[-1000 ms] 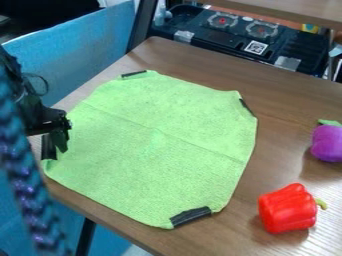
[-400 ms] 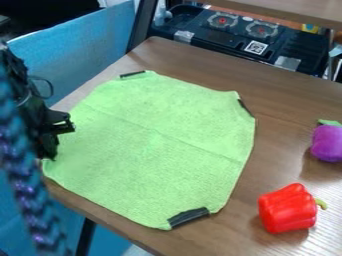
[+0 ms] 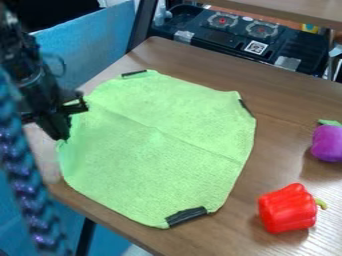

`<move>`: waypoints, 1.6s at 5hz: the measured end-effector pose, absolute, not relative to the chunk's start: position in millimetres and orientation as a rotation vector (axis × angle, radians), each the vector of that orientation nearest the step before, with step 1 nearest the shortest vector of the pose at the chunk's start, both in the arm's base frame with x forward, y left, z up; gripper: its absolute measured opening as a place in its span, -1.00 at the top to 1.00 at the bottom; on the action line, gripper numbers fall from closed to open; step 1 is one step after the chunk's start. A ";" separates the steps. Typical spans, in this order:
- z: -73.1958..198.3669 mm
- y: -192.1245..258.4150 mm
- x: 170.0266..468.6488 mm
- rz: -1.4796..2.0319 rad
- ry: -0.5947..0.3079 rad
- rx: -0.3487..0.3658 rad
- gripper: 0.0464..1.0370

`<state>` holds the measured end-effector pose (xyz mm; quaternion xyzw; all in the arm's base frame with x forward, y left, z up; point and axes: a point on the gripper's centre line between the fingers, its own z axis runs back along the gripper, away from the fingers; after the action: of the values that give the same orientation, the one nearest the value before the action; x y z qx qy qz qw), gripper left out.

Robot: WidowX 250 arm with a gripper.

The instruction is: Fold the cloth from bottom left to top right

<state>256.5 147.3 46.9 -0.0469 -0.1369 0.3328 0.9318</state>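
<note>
The green cloth (image 3: 160, 145) lies mostly flat on the wooden table, with dark tabs at its top, right and bottom corners. At the cloth's left corner, near the table's left edge, is the black gripper (image 3: 61, 136), shut on that corner. The corner is lifted a little off the table and bends up toward the gripper. The gripper hides the tab there.
A red toy pepper (image 3: 288, 208) stands at the lower right of the table (image 3: 294, 95), and a purple toy (image 3: 327, 143) is at the right edge. A blue braided strand (image 3: 27, 185) crosses the lower left foreground. Behind is a dark toy stove (image 3: 234, 37).
The gripper has closed on the cloth's left corner and moved up and to the right, pulling the corner with it. Bare table now shows where that corner lay.
</note>
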 end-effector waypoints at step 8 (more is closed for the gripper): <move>75.3 -9.8 444.3 0.734 -0.279 -0.255 0.97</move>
<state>444.3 -9.8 75.3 -0.1238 -0.1355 0.3565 0.9161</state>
